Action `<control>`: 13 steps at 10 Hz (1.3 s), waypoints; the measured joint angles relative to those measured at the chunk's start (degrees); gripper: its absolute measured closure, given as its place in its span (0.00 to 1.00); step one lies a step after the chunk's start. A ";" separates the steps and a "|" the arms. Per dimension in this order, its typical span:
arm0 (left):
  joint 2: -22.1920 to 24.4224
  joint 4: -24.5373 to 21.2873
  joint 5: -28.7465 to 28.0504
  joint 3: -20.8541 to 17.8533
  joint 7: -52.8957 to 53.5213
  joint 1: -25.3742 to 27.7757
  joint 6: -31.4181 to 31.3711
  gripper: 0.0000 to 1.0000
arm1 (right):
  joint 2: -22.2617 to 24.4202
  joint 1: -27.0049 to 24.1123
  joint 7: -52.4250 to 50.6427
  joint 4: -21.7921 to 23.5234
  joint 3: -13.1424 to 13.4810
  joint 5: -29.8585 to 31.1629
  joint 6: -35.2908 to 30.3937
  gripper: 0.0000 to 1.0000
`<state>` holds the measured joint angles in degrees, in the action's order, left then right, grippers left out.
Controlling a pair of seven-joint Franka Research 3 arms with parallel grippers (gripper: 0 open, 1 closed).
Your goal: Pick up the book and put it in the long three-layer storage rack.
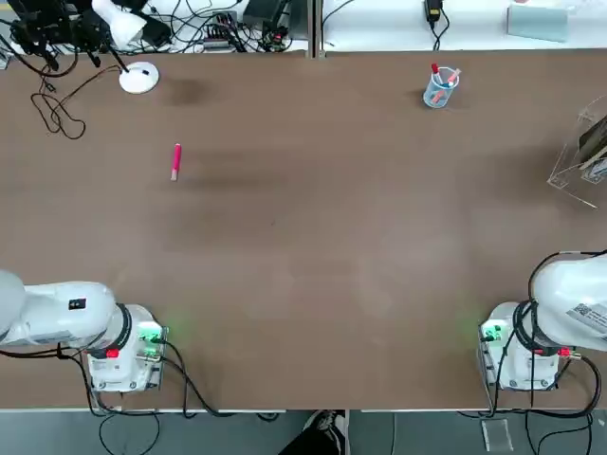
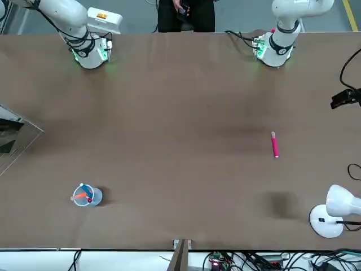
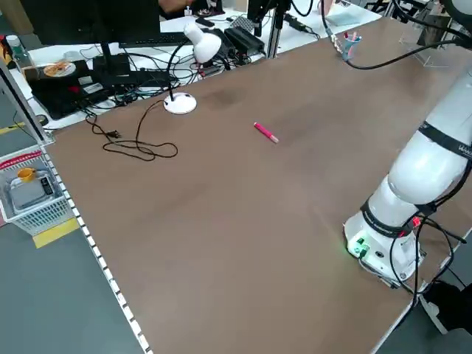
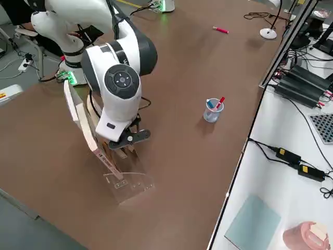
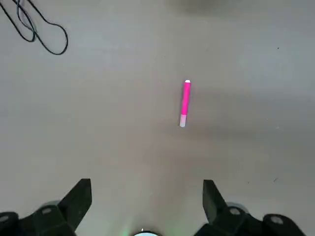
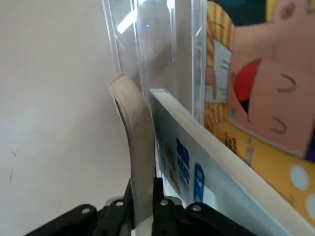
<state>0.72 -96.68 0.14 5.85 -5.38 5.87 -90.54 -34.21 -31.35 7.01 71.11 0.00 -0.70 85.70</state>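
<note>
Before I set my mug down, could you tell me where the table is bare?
The wide middle, between the pink marker and the pen cup, is bare. It is crowded around the clear rack, where books stand.

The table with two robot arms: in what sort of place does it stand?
Probably a robotics lab: two robot arms are at one table, beside a desk with a monitor and many cables.
</note>
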 joint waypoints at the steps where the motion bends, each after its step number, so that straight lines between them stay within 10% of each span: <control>1: -0.05 0.00 0.00 0.00 0.00 0.00 0.00 0.01 | -0.33 0.03 0.00 -0.03 -0.05 0.02 0.43 0.85; 13: -0.13 0.13 0.00 0.02 0.00 0.00 -0.06 0.01 | -1.63 1.01 0.00 -0.10 -0.36 3.00 5.21 0.85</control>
<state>0.59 -96.55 0.14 5.87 -5.38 5.87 -90.59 -35.83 -30.34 7.01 71.01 -0.36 2.30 90.91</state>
